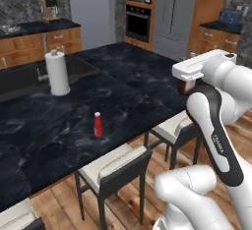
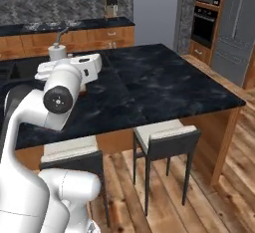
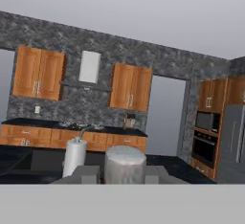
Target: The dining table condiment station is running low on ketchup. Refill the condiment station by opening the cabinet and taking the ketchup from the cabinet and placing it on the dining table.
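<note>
The gripper (image 1: 186, 84) held the ketchup (image 1: 185, 87) between closed jaws over the dining table (image 1: 133, 91), right of frame; lowering it seemed next.

Kitchen in dark stone and warm wood

Grey mottled stone wall (image 3: 95, 46) carries orange-brown upper cabinets (image 3: 38, 72) and a pale range hood (image 3: 90, 67); a built-in oven stack (image 1: 139, 10) sits beside grey fridge doors (image 1: 174, 13) (tall, flat-fronted), with plank wood floor (image 2: 199, 202) under dark, pale-cushioned stools (image 2: 167, 140).
</note>
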